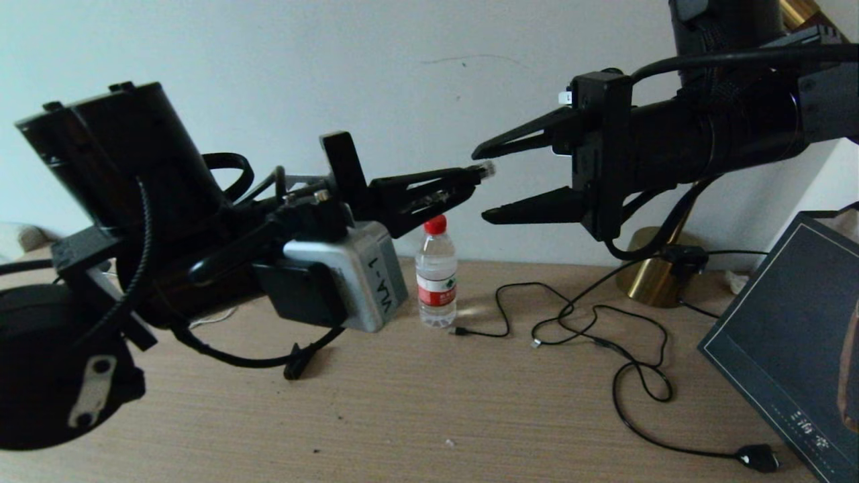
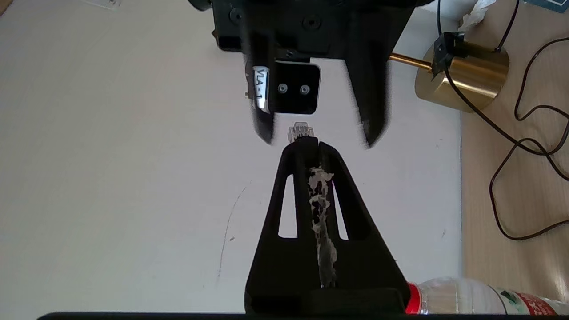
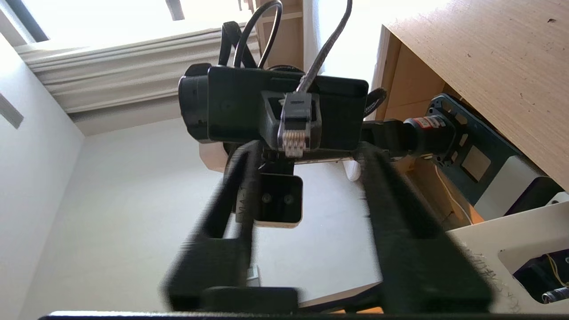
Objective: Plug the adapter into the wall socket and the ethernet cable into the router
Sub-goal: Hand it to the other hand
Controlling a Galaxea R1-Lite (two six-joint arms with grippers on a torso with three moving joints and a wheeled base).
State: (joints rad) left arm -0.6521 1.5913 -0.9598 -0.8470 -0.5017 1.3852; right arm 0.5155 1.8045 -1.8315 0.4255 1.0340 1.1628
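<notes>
My left gripper (image 1: 473, 176) is raised above the desk and shut on the ethernet cable's clear-tipped plug (image 1: 484, 169), whose tip sticks out past the fingertips. The right wrist view faces that plug (image 3: 295, 129) and its contacts head on, its black cable (image 3: 321, 44) running away behind it. My right gripper (image 1: 482, 184) points at the left one, open, with its fingertips above and below the plug and not touching it. From the left wrist, the plug (image 2: 301, 132) lies between the right gripper's fingers (image 2: 263, 126). The adapter, wall socket and router are out of view.
On the wooden desk (image 1: 402, 402) stand a water bottle with a red cap (image 1: 436, 275) and a brass lamp base (image 1: 654, 275). Thin black cables (image 1: 631, 376) loop across the right side. A dark board (image 1: 792, 335) leans at the right edge.
</notes>
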